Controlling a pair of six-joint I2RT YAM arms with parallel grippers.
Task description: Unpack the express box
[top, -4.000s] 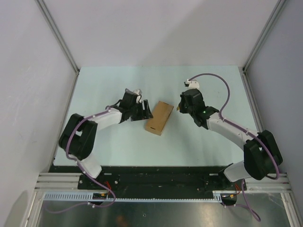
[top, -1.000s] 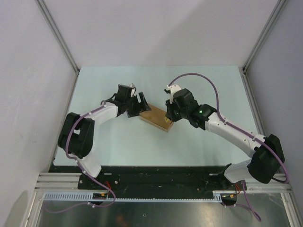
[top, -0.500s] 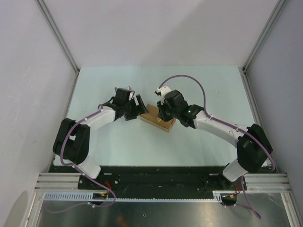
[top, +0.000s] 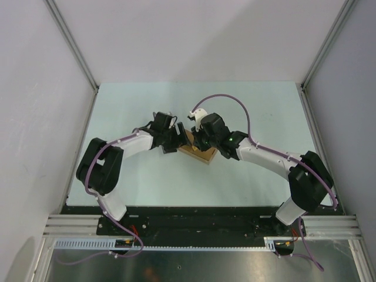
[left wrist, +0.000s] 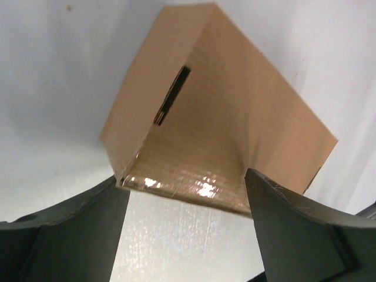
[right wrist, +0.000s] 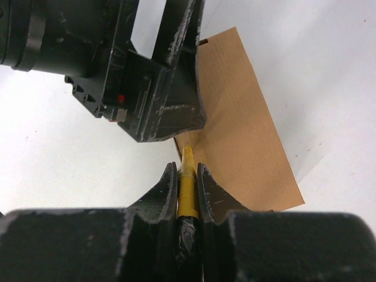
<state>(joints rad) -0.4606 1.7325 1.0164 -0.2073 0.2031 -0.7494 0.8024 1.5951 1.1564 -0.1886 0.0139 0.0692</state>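
Note:
The express box (top: 207, 156) is a flat brown carton lying mid-table, and the two grippers hide much of it. My left gripper (top: 181, 140) is open; its fingertips flank the box's taped end (left wrist: 182, 188), close to or touching its corners. A dark slot (left wrist: 174, 97) shows in the box's side. My right gripper (right wrist: 187, 167) is shut on a slim yellow utility knife (right wrist: 187, 182). The knife's tip rests at the box's edge (right wrist: 241, 135), right beside the left arm's finger (right wrist: 176, 111). From above, the right gripper (top: 201, 145) hangs over the box's middle.
The pale table (top: 141, 106) is walled by grey panels and metal posts (top: 76, 53). A purple cable (top: 226, 101) arcs over the right arm. Both arm bases sit on the black rail (top: 200, 220) at the near edge.
Over the last second the right gripper slid left with the knife to the box's middle. The left gripper opened a little wider. Since four seconds ago the box has turned.

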